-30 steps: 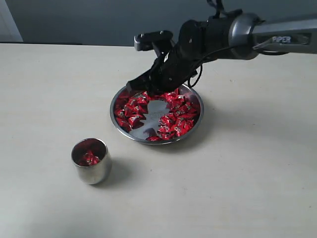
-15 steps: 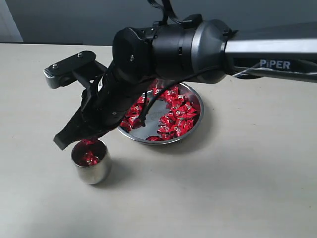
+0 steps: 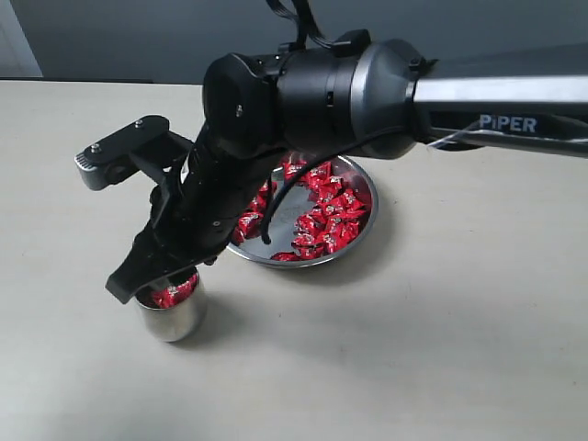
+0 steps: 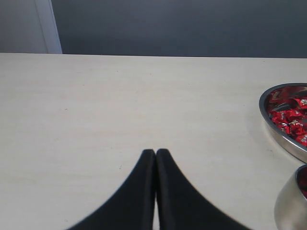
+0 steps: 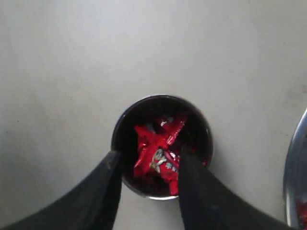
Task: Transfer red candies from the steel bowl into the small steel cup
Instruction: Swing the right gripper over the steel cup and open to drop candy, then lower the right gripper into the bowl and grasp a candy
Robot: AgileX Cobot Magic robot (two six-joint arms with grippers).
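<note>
The small steel cup (image 3: 175, 318) stands near the front left of the table with red candies (image 3: 173, 292) inside it. My right gripper (image 3: 152, 278) hangs right over its mouth. In the right wrist view the cup (image 5: 123, 120) sits below my right gripper (image 5: 148, 155), which is open, and red candies (image 5: 156, 148) lie in the cup between the two fingers. The steel bowl (image 3: 363, 234) behind the arm holds many red candies (image 3: 333, 216). My left gripper (image 4: 155, 152) is shut and empty over bare table, and it sees the steel bowl (image 4: 268, 112) and the cup (image 4: 290, 203) off to one side.
The right arm's thick black wrist (image 3: 303, 92) reaches across the bowl's left half and hides it. A dark wall (image 4: 182, 26) runs along the table's far edge. The bowl's rim (image 5: 293, 163) shows close to the cup.
My right gripper left the bowl and swung over to the cup, then dropped a little lower over it. Its jaws went from shut to open above the cup.
</note>
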